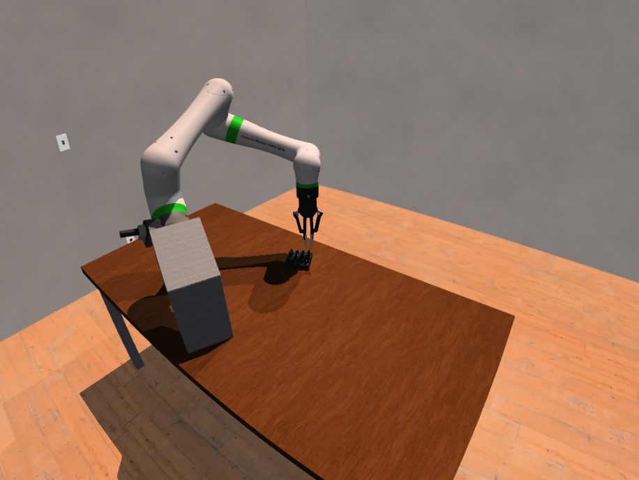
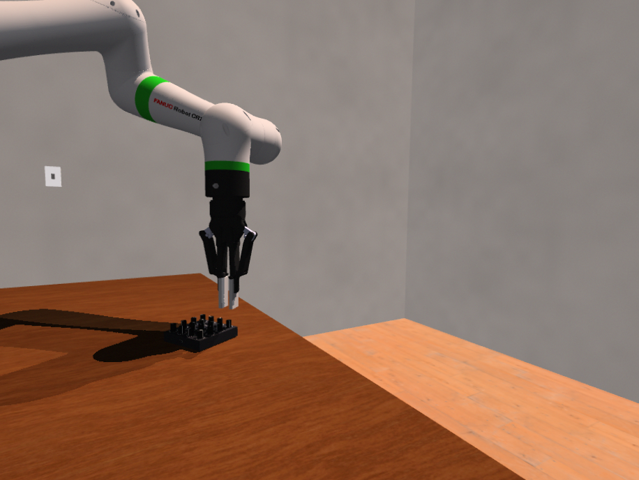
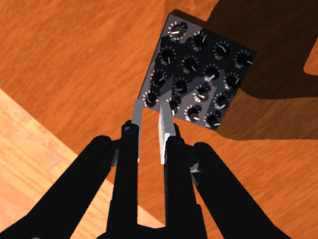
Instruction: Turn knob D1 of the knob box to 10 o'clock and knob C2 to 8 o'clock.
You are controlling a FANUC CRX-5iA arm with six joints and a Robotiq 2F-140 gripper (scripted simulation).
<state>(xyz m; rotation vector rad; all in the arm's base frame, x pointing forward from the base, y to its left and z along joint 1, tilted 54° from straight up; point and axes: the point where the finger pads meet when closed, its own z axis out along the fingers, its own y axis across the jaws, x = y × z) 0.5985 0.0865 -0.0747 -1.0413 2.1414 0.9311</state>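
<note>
The knob box (image 1: 298, 258) (image 2: 204, 330) (image 3: 198, 76) is a small black box with four rows of black knobs, each with a white line. It stands flat on the wooden table (image 1: 361, 335) (image 2: 258, 413) (image 3: 69, 52) near the far edge. My gripper (image 1: 309, 243) (image 2: 228, 302) (image 3: 151, 112) points straight down and hangs a short way above the box's far right corner. Its fingers stand a narrow gap apart with nothing between them. In the wrist view a corner knob (image 3: 150, 99) shows just beyond the fingertips. The printed names are too small to read.
A tall grey block (image 1: 190, 284) stands on the table's left part, beside the arm's base. The table's edge runs close to the box, with the plank floor (image 3: 28, 139) (image 2: 464, 372) below it. The arm's shadow falls across the box and the table.
</note>
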